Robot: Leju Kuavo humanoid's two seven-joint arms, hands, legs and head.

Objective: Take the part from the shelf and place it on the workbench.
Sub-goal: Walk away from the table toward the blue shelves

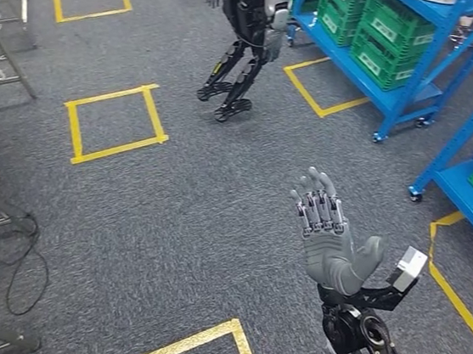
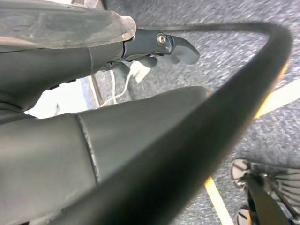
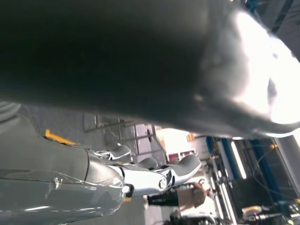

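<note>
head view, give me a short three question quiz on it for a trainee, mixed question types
1. True or false: the robot's raised right hand is holding a part.
2. Multiple choice: what sits on the blue metal shelf rack at the upper right? A) cardboard boxes B) green plastic crates C) red toolboxes
3. Fill in: the squares marked on the grey carpet floor are outlined in ______ tape.

Key: 1 false, the fingers are spread and the hand is empty. 2 B. 3 yellow.
</note>
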